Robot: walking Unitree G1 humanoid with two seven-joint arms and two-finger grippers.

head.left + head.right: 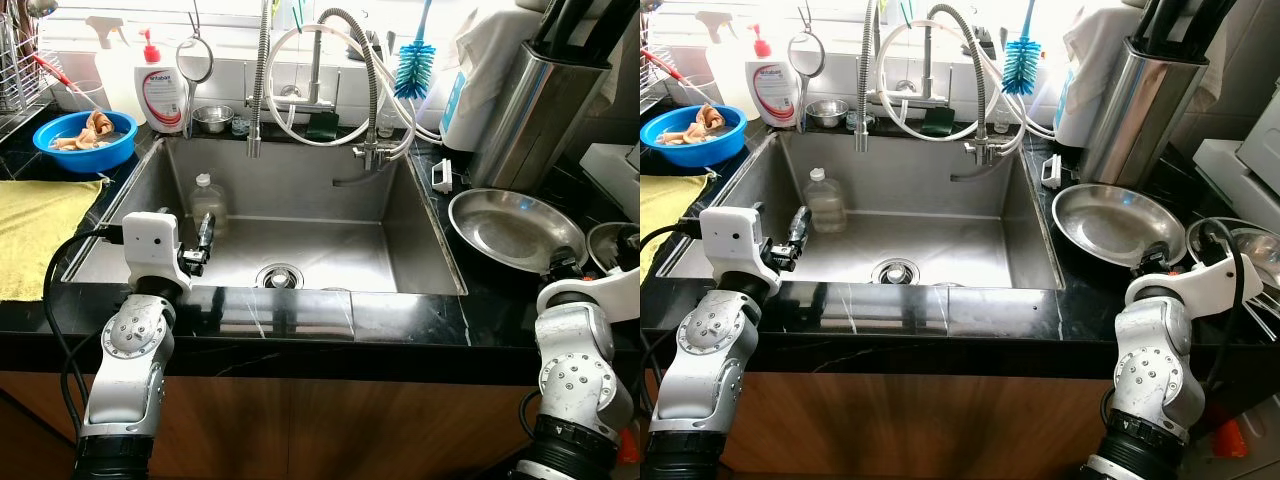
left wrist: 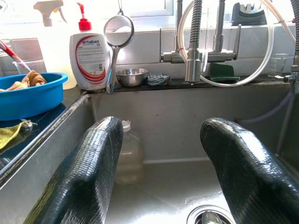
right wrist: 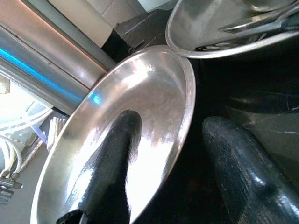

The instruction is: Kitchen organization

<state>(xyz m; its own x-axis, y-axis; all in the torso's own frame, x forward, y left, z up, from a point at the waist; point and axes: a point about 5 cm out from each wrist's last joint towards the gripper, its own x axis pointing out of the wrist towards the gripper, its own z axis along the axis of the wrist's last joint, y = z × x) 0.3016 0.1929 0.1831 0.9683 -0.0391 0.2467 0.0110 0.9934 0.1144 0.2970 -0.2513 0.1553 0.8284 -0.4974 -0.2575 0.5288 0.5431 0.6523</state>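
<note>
I am straddling the rim of the steel plate point(image 1: 515, 228) just right of the sink point(image 1: 425, 225) with my right gripper point(image 3: 163, 163), its 2 fingers spread, to pinch it. My left gripper point(image 2: 161, 172) is hovering open over the sink, facing the plastic bottle point(image 1: 208, 203).

Black table point(image 1: 300, 325) w/ steel sink point(image 1: 430, 235) set in. Yellow cloth point(image 1: 30, 225) lies at table's left edge. Faucet w/ coiled hose point(image 1: 262, 80) at back, blue bottle brush point(image 1: 412, 65) hanging near it. Window sill behind.
</note>
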